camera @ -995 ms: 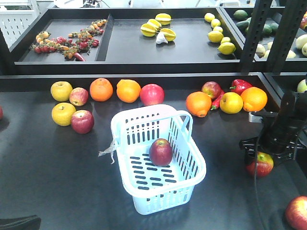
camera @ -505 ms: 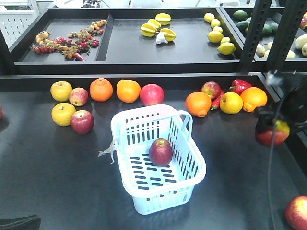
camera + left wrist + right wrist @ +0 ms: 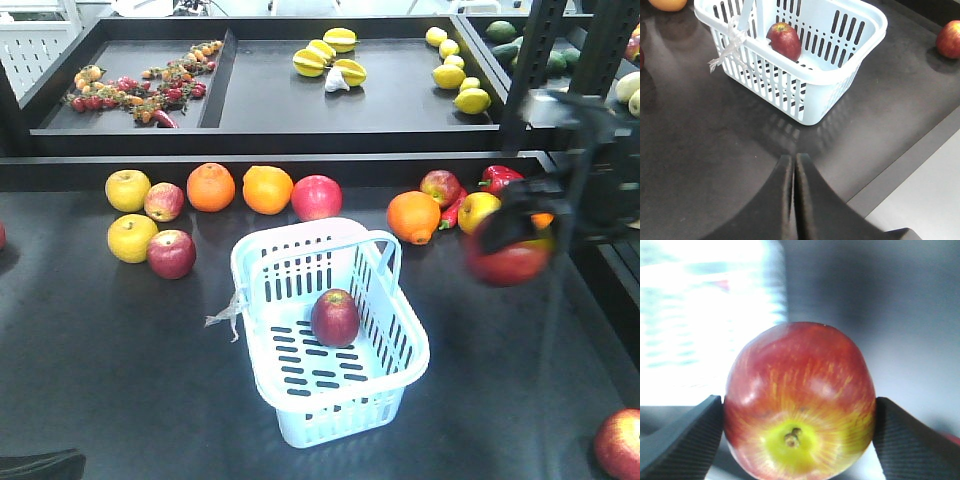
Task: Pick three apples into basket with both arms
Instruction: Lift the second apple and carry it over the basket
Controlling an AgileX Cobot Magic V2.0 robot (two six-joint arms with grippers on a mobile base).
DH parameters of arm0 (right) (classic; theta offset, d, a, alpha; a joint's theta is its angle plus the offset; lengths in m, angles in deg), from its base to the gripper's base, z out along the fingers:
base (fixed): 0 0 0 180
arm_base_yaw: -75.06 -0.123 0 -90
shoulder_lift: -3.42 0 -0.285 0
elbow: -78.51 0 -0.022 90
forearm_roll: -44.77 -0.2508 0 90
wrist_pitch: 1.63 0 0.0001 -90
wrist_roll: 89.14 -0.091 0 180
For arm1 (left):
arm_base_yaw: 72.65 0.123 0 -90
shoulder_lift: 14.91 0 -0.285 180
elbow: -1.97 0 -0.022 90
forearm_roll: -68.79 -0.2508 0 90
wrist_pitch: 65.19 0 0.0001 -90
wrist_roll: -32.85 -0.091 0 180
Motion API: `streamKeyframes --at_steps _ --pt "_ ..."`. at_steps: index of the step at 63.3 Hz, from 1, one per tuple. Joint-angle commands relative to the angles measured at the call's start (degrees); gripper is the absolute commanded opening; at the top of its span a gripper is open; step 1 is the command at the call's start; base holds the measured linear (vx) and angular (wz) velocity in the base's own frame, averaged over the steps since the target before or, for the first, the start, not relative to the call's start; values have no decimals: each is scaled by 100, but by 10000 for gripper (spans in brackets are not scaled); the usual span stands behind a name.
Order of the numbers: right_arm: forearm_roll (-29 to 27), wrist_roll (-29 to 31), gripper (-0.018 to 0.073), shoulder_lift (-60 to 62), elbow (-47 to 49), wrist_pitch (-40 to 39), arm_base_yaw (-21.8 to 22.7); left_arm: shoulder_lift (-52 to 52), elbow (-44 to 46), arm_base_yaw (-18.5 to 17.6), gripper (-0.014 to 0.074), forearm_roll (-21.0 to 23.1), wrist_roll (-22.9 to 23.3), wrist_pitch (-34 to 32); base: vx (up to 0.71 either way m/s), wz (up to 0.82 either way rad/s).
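Observation:
The pale-blue basket (image 3: 252,290) stands mid-table with one dark-red apple (image 3: 335,317) lying inside; the left wrist view shows the same basket (image 3: 840,70) and apple (image 3: 784,40). Right of the basket and well above the table, my right gripper (image 3: 512,245) is shut on a second red apple (image 3: 510,262), blurred by motion. Seen from the right wrist, that apple (image 3: 800,385) fills the space between the fingers (image 3: 680,440) of the gripper (image 3: 799,415), stem end towards the camera. My left gripper (image 3: 793,159) is shut and empty, low over the table in front of the basket.
More red apples lie at the left (image 3: 172,253), behind the basket (image 3: 317,197) and at the front right corner (image 3: 622,443). Oranges (image 3: 211,186), yellow apples (image 3: 132,238) and a red pepper (image 3: 500,179) line the back. Black shelf uprights (image 3: 530,70) stand at the right.
The right gripper has lifted its apple off the table at the far right and carried it up and left towards the basket. The basket and its apple have not moved.

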Motion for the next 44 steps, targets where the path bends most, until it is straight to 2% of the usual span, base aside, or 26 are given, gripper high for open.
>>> streamKeyframes --at_steps 1,8,17,31,36,44 --pt "-319 -24 129 160 119 -131 -511 28 140 -12 -7 171 42 -334 0 0" --pt "-319 -191 130 -43 119 -519 -1078 28 140 -12 -7 171 42 -334 0 0" --pt "-319 -269 131 -479 119 -1080 -1601 28 140 -12 -6 171 42 -334 0 0" --pt "-260 -259 153 -1335 119 -1776 -1899 28 140 -12 -6 171 42 -334 0 0" --pt "-260 -196 195 -1555 132 -1803 -1907 28 140 -12 -6 171 42 -334 0 0" --pt "-333 -71 358 -1697 137 -1771 -1907 28 140 -12 -6 171 42 -334 0 0"
